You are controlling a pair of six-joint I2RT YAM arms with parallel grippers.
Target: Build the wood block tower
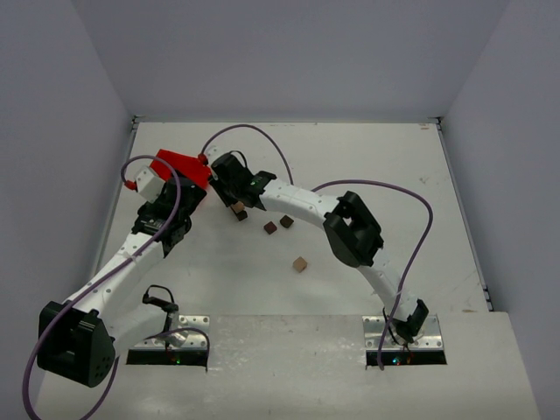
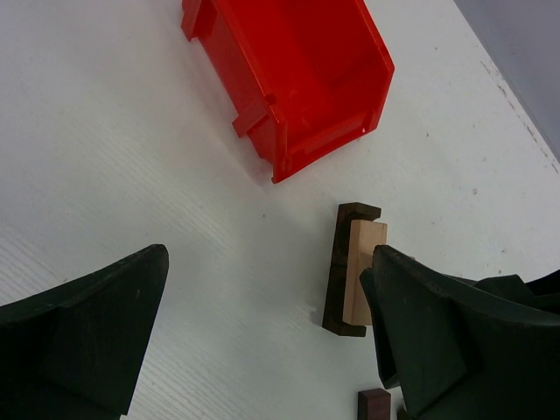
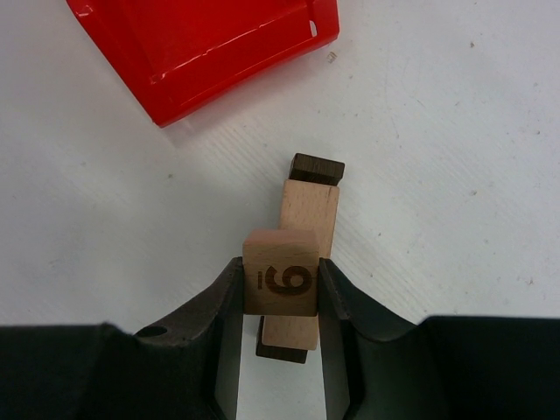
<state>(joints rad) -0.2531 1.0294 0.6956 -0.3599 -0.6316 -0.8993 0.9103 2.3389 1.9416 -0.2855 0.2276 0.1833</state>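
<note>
The wood block tower [image 3: 311, 206] is a short stack, a light tan block on a dark brown one, just in front of the red bin. It also shows in the left wrist view [image 2: 354, 271] and the top view [image 1: 238, 210]. My right gripper [image 3: 280, 267] is shut on a light tan cube marked "6" [image 3: 280, 273] and holds it right over the tower's tan block. In the top view the right gripper [image 1: 234, 192] is over the tower. My left gripper [image 2: 262, 350] is open and empty, with the tower close to its right finger [image 2: 429, 332].
The red bin [image 1: 179, 166] lies tipped at the back left, and shows in the left wrist view [image 2: 297, 79] and the right wrist view [image 3: 201, 52]. Two dark cubes [image 1: 270, 227] [image 1: 286, 222] and a tan cube [image 1: 300, 263] lie loose to the tower's right. The dark cubes lie well to the right of my left gripper.
</note>
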